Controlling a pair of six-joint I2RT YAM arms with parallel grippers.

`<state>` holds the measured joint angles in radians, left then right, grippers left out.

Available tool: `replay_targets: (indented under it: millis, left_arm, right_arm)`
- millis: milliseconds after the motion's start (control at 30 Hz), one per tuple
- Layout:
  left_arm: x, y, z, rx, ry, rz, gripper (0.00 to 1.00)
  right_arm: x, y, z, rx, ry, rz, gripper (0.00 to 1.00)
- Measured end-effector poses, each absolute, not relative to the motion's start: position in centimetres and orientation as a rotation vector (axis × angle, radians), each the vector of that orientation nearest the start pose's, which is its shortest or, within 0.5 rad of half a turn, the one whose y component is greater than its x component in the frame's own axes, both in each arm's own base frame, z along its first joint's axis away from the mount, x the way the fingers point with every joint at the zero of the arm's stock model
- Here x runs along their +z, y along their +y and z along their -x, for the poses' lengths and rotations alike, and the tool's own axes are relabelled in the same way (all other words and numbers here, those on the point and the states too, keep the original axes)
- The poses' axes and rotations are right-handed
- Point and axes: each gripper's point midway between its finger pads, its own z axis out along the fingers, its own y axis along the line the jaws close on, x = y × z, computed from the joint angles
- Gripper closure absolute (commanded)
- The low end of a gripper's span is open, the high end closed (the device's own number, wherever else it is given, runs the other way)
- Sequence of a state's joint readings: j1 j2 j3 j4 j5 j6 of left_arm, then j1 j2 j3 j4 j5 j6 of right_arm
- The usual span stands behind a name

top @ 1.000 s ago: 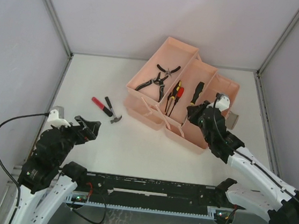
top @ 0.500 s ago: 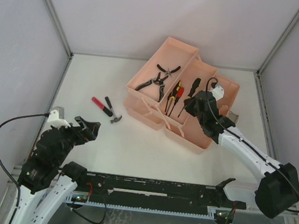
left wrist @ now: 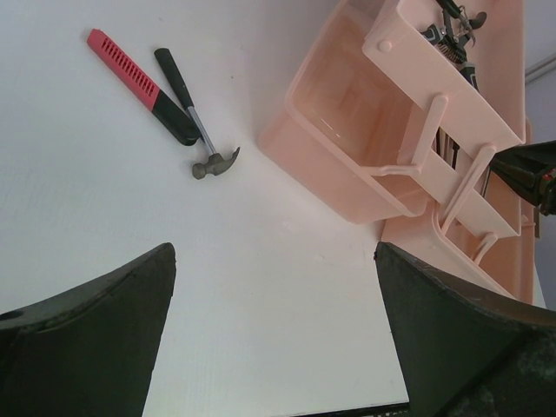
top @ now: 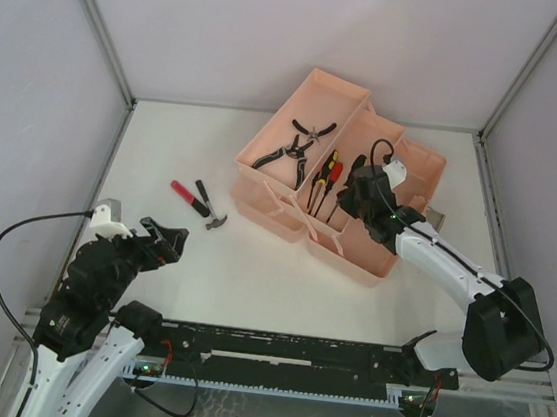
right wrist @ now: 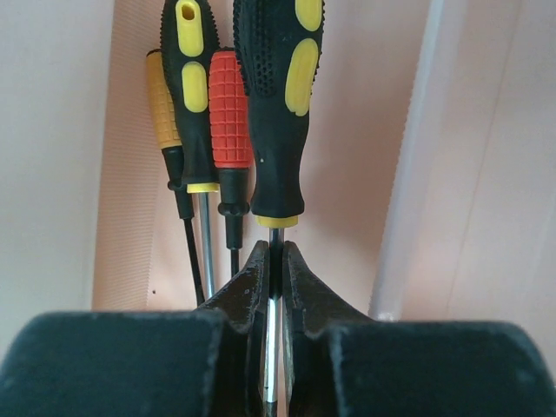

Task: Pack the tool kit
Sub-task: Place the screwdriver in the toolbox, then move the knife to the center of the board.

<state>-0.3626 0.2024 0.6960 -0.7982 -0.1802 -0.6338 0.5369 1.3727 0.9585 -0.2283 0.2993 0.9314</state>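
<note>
The pink tool box (top: 385, 261) stands open at the back right. My right gripper (top: 357, 191) is over its middle tray, shut on the metal shaft of a black-and-yellow screwdriver (right wrist: 276, 104); the jaws (right wrist: 273, 261) pinch just below the handle. Beside it lie three more screwdrivers (right wrist: 208, 113) in the same tray (top: 324, 179). A small hammer (top: 208, 208) and a red-and-black tool (top: 186, 196) lie on the table left of the box; both show in the left wrist view, the hammer (left wrist: 195, 117) and the red tool (left wrist: 130, 78). My left gripper (top: 166, 240) is open and empty, near the front left (left wrist: 274, 330).
Two pairs of pliers (top: 290, 150) lie in the left tray of the box, partly visible in the left wrist view (left wrist: 452, 35). The box's near tray (left wrist: 347, 130) looks empty. Grey walls enclose the white table (top: 271, 278).
My right gripper has lowered the black-and-yellow screwdriver over the middle tray beside the other screwdrivers. The left arm has not moved.
</note>
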Motion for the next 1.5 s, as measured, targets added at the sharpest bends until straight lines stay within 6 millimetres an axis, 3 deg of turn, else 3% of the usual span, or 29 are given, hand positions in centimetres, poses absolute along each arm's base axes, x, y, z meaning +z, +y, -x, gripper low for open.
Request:
replay_targets:
  millis: [267, 500, 700, 833, 967, 1033, 1100, 1200, 1333, 1500]
  left_arm:
    - [22.6, -5.6, -16.8, -0.507, 1.872, 0.374, 0.00]
    - [22.5, -5.6, -16.8, -0.499, 1.880, 0.367, 0.00]
    - [22.3, -5.7, -16.9, -0.499, 1.895, 0.363, 0.00]
    - [21.9, -5.9, -17.1, -0.493, 1.917, 0.364, 0.00]
    - [21.6, -6.0, -17.3, -0.490, 1.935, 0.375, 0.00]
    - [21.5, -6.0, -17.4, -0.491, 1.943, 0.386, 0.00]
    - [21.3, -6.1, -17.5, -0.489, 1.955, 0.395, 0.00]
    - [20.9, -6.2, -17.8, -0.488, 1.975, 0.415, 0.00]
    - [19.2, -6.2, -18.2, -0.470, 2.021, 0.461, 0.00]
    - [17.6, -6.0, -18.7, -0.422, 2.074, 0.524, 0.00]
  right_arm:
    - [14.9, 19.7, -35.9, 0.502, 2.197, -0.591, 0.97]
    - [15.1, 19.8, -35.9, 0.517, 2.197, -0.610, 0.77]
    - [16.6, 19.9, -35.3, 0.596, 2.206, -0.602, 0.76]
    - [20.0, 19.4, -34.2, 0.673, 2.148, -0.580, 0.76]
    - [24.9, 19.1, -32.0, 0.812, 2.012, -0.503, 0.75]
    - [26.1, 18.9, -30.3, 0.885, 1.959, -0.453, 0.75]
    - [25.9, 18.8, -28.4, 0.948, 1.927, -0.394, 0.64]
    - [23.6, 19.0, -25.5, 1.030, 1.917, -0.303, 0.46]
    - [20.6, 19.1, -22.0, 1.097, 1.914, -0.136, 0.41]
    - [23.9, 19.0, -19.9, 1.124, 1.747, 0.074, 0.40]
